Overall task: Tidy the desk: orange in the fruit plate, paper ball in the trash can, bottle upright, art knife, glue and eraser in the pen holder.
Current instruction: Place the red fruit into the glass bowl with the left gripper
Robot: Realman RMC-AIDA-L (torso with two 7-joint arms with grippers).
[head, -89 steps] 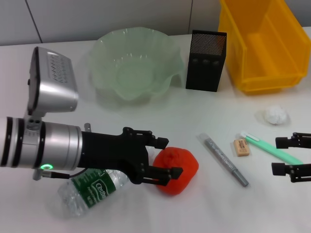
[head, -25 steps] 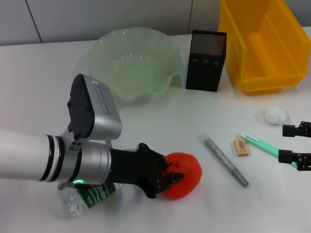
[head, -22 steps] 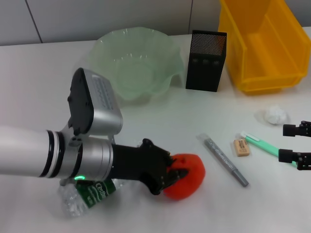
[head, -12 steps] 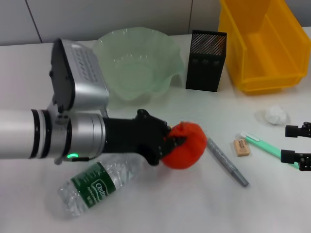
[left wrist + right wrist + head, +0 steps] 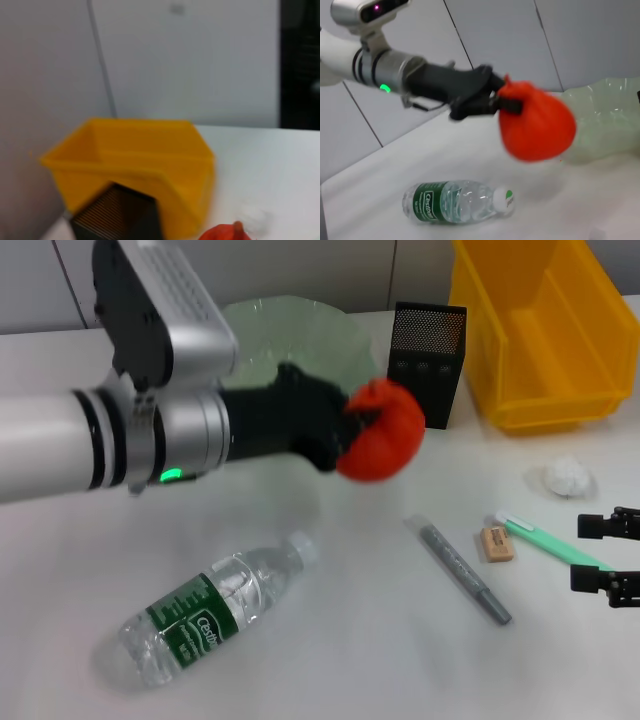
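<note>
Carrying the orange (image 5: 381, 432) clear of the table, left gripper (image 5: 345, 430) has fingers clamped on its side, fruit sticking out front, prob so it can drop free over the fruit plate (image 5: 300, 325). Orange sits just off plate's rim, pen holder side, not yet over the bowl. Pen holder (image 5: 428, 360) stands upright beside plate; trash can (image 5: 540, 330) beyond it. Bottle (image 5: 205, 610) lies on its side, well away from plate on the near side, cap pointing toward plate. Paper ball (image 5: 567, 477), eraser (image 5: 496, 543) far from plate, w/ a green pen-like item (image 5: 555, 545) and grey stick (image 5: 458, 568) nearby. Right gripper (image 5: 606, 555) idles near eraser, fingers apart, holding nothing.
</note>
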